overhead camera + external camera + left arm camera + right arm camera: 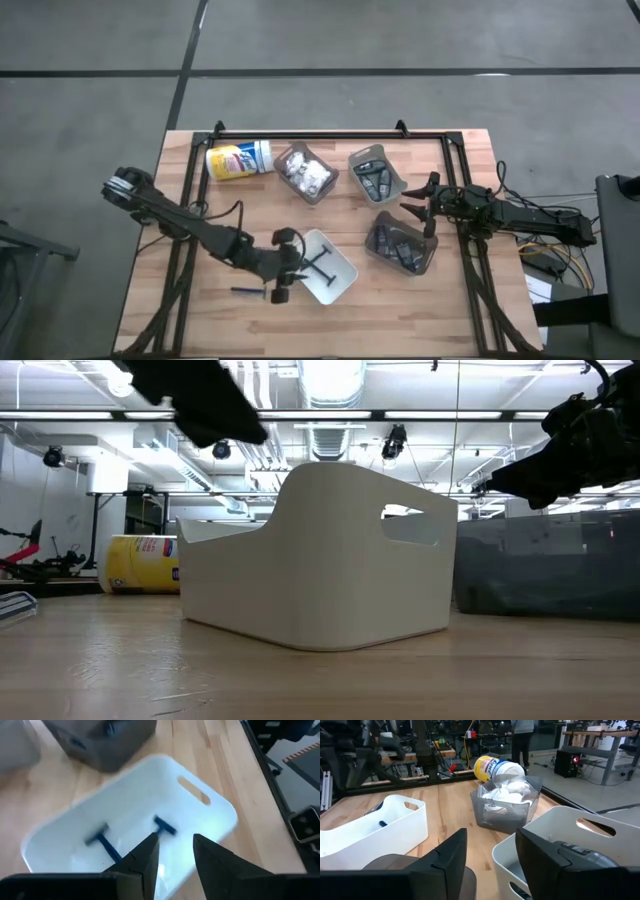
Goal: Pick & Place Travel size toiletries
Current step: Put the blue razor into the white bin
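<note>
A white bin (340, 285) stands at the table's near middle with two thin dark blue sticks (102, 840) (164, 826) lying on its floor. My left gripper (175, 855) hovers open over the bin's left end (298, 268) with nothing between its fingers. Another blue stick (245, 290) lies on the table left of the bin. A clear bin (305, 172) holds small white toiletries, and two smoky bins (375, 175) (400, 245) hold dark pieces. My right gripper (420, 200) waits open at the right, above the table (490, 855).
A large yellow canister with a white lid (238, 160) lies on its side at the far left. A black rail frame (330, 135) runs along the table's far and side edges. Bare wood (220, 220) shows between the canister and the white bin.
</note>
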Motion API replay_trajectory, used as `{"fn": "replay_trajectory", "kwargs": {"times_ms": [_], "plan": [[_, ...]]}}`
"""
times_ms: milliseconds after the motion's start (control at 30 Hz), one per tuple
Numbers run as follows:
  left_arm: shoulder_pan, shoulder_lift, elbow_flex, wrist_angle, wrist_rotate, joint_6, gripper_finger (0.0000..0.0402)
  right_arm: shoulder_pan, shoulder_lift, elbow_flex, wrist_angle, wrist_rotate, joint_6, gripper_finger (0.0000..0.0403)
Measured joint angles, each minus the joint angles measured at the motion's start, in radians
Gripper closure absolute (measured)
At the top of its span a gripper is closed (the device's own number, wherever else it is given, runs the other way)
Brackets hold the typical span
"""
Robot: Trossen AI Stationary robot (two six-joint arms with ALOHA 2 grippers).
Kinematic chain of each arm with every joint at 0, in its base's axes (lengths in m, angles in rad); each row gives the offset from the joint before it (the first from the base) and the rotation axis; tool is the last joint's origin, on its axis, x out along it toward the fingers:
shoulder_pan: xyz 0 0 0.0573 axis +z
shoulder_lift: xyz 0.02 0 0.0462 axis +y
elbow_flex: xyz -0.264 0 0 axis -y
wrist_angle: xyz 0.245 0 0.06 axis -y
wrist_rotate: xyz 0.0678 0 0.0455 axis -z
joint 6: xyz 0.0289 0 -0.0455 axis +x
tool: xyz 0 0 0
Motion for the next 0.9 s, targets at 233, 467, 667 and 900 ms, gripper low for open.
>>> {"fn": "replay_trajectory", "kwargs": {"times_ms": [233, 467, 667, 900], "plan": [[-0.092, -0.001, 0.000, -0.149, 0.029, -0.223, 0.0276, 0.000, 0.000, 0.000, 0.000, 0.000, 0.000, 0.0262], [-0.182, -0.001, 0.000, -0.263, 0.048, -0.433, 0.0276, 0.000, 0.000, 0.000, 0.000, 0.000, 0.000, 0.0284], [-0.239, -0.001, 0.000, -0.338, 0.049, -0.544, 0.0276, 0.000, 0.000, 0.000, 0.000, 0.000, -0.003, 0.0302], [-0.274, -0.001, 0.000, -0.447, 0.055, -0.625, 0.0278, 0.000, 0.000, 0.000, 0.000, 0.000, -0.003, 0.0326]]}}
